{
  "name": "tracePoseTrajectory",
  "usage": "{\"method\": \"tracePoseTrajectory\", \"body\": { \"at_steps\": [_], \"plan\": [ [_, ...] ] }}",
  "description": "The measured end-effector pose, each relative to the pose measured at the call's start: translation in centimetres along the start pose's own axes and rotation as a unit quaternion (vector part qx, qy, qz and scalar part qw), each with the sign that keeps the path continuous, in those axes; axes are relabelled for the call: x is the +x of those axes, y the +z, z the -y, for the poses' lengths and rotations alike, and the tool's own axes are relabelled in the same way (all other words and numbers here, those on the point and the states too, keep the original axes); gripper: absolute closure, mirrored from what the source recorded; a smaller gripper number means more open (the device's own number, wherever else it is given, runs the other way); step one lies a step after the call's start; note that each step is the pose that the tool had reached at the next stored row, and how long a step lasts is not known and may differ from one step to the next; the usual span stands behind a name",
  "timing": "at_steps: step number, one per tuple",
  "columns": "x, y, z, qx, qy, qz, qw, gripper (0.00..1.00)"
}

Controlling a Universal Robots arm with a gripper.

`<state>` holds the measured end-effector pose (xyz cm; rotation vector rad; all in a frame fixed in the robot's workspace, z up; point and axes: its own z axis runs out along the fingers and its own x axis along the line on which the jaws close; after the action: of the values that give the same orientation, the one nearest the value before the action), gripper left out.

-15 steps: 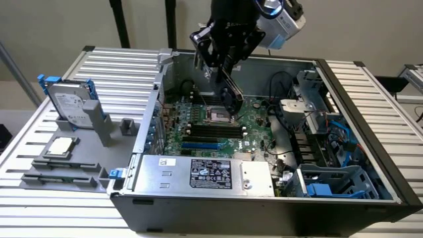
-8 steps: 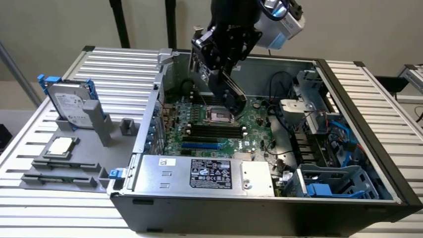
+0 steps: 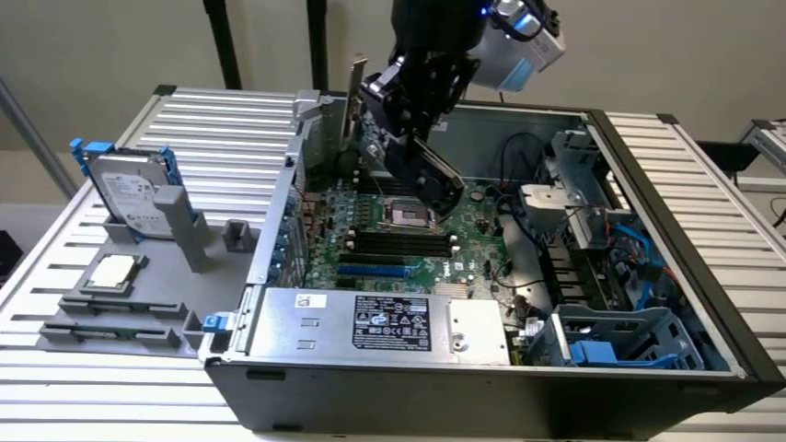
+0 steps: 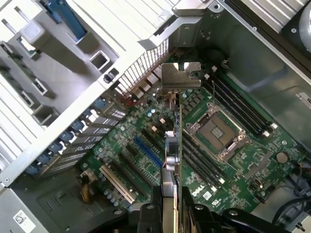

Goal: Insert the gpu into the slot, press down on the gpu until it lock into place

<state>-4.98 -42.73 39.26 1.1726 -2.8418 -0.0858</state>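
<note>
My gripper (image 3: 411, 115) hangs over the open computer case, shut on the gpu (image 3: 437, 180), a black card that slopes down toward the motherboard without touching it. In the wrist view the gpu (image 4: 173, 145) stands edge-on between my fingers (image 4: 148, 216), with its silver metal bracket (image 4: 181, 75) at the far end, near the case's rear grille. The slot (image 3: 372, 273) is a bright-blue strip on the green board, nearer the power supply than the card is. In the wrist view the slot (image 4: 147, 150) lies beside the card's edge, uncovered and apart from it.
The silver processor socket (image 3: 406, 214) and the black memory slots (image 3: 390, 244) sit under the card. A power supply (image 3: 381, 322) fills the case's near side, and cables and drive cages (image 3: 590, 239) the exterior view's right. A hard drive (image 3: 129, 193) with blue rails and a processor (image 3: 114, 270) rest outside the case.
</note>
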Motion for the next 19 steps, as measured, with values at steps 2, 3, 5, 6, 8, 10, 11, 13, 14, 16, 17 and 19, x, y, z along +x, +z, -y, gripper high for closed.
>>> {"method": "tracePoseTrajectory", "body": {
  "at_steps": [2, 3, 5, 6, 8, 10, 11, 13, 14, 16, 17, 19],
  "plan": [
    [0.0, 0.09, 0.01, 0.0007, -0.018, -0.0014, 0.9998, 0.73],
    [0.0, 0.15, 0.01, 0.0011, -0.027, -0.0021, 0.9996, 0.73],
    [0.0, 0.28, 0.02, 0.0020, -0.046, -0.0035, 0.9990, 0.73],
    [0.0, 0.34, 0.02, 0.0023, -0.054, -0.0041, 0.9985, 0.73],
    [0.0, 0.48, 0.04, 0.0032, -0.072, -0.0053, 0.9974, 0.73],
    [0.0, 0.62, 0.04, 0.0040, -0.091, -0.0066, 0.9958, 0.73],
    [0.0, 0.68, 0.05, 0.0044, -0.100, -0.0073, 0.9950, 0.73],
    [0.0, 0.83, 0.06, 0.0053, -0.117, -0.0085, 0.9930, 0.73],
    [0.0, 0.92, 0.07, 0.0058, -0.126, -0.0090, 0.9919, 0.73],
    [0.0, 1.10, 0.08, 0.0076, -0.144, -0.0095, 0.9894, 0.73],
    [0.0, 1.18, 0.09, 0.0086, -0.153, -0.0097, 0.9881, 0.73],
    [-0.1, 1.32, 0.10, 0.0109, -0.171, -0.0099, 0.9852, 0.73]
  ]
}}
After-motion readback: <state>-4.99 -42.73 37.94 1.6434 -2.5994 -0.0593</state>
